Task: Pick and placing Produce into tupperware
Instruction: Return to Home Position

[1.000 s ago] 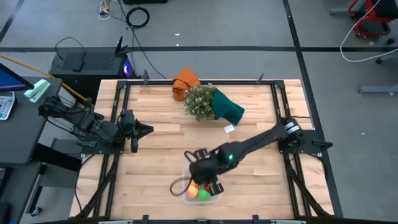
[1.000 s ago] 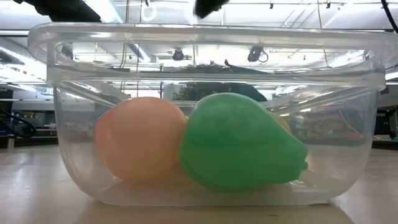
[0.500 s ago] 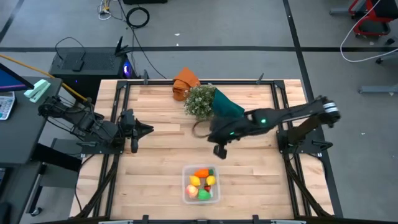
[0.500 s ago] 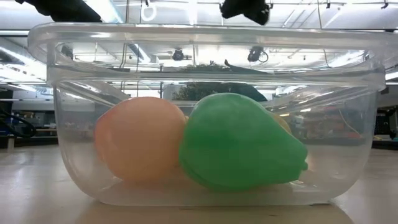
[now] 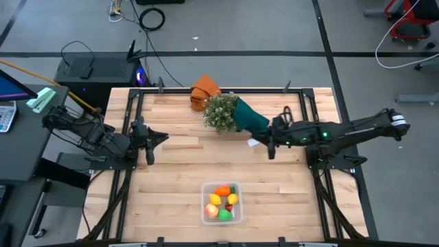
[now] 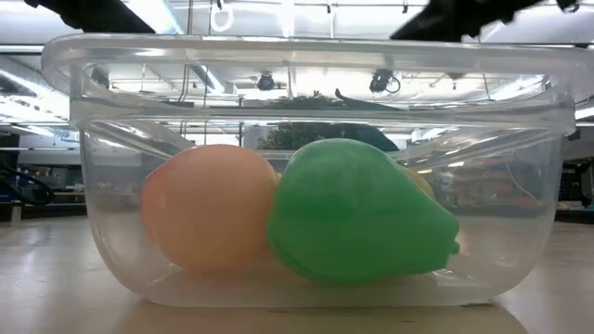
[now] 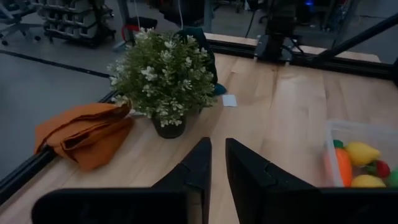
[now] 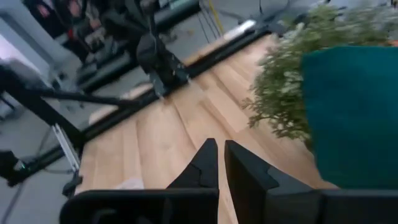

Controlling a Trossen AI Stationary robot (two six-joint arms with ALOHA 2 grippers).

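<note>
The clear tupperware (image 5: 221,203) stands near the table's front edge. It holds the produce: an orange carrot (image 5: 223,191), two yellow lemons (image 5: 215,200), a peach (image 6: 209,206), a red berry (image 7: 381,168) and a green piece (image 6: 357,211). My right gripper (image 5: 267,145) hangs shut and empty over the table's right half, beside the plant and far from the tupperware (image 7: 357,155). Its fingers (image 8: 221,146) point toward the table's left. My left gripper (image 5: 159,139) waits at the left edge, shut on nothing (image 7: 217,144).
A bushy plant (image 5: 221,112) with a teal cloth beside it lies at the far middle of the table. An orange cloth (image 5: 204,91) lies behind it at the far edge. A small white card (image 5: 253,142) lies just by my right gripper. Black frame rails run along the table's sides.
My right gripper has left the tupperware. It has risen and swung toward the table's far right, past the plant's near side. The arm now stretches out from the right edge. The produce in the tupperware has not moved.
</note>
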